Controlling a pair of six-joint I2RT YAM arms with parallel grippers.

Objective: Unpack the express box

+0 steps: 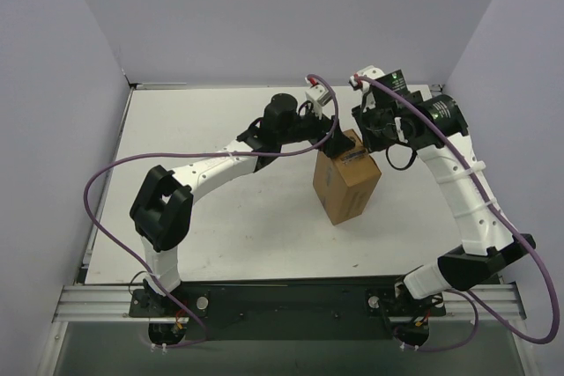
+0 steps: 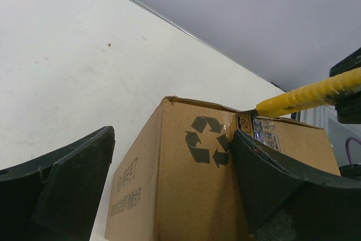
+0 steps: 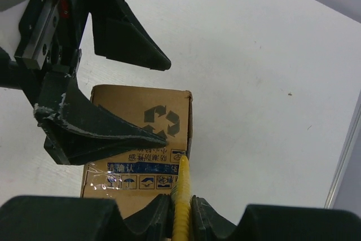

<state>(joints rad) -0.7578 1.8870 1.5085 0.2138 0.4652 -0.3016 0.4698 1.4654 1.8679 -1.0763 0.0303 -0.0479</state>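
The right hand (image 3: pixel 181 206) is clenched on a yellow knife (image 3: pixel 183 182), the handle pinched between its two dark fingers (image 3: pixel 211 218) and pointing straight out ahead of it. The knife's tip sits at the upper edge of the express box (image 3: pixel 169 105), beside a row of small printed symbols under a strip of clear tape (image 3: pixel 121 182).

The left hand (image 2: pixel 174 134) comes at the same end of the box from the other side. It is released and spread wide, one finger on either side of the box's upper corner. The finger nearer the knife lies across the cardboard face beside a dark recycling mark (image 2: pixel 204 139); whether it presses on the box I cannot tell.

The box itself stands on end on the white counter (image 1: pixel 220 209), a little right of the middle and turned at an angle to the counter's edges, with both arms bent in over its top. Purple cables (image 1: pixel 97 184) loop along each arm.
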